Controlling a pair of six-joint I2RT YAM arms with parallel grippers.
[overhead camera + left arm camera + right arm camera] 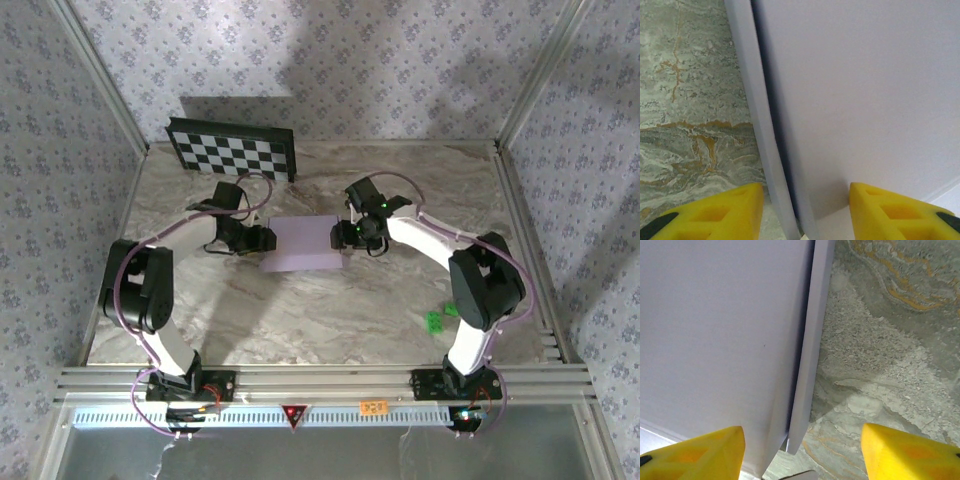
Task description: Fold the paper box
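Between released left claw (805,194) and released right claw (802,432), paper box (303,246); checkerboard panel (232,150) behind.

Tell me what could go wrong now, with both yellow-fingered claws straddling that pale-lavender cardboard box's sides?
The left gripper straddles a thin side wall of the flat pale-lavender cardboard box; closing might crease it. By the right gripper the side flap gapes slightly and could spring out. The box lies loose on the marble-patterned table, so uneven pushes might slide it.
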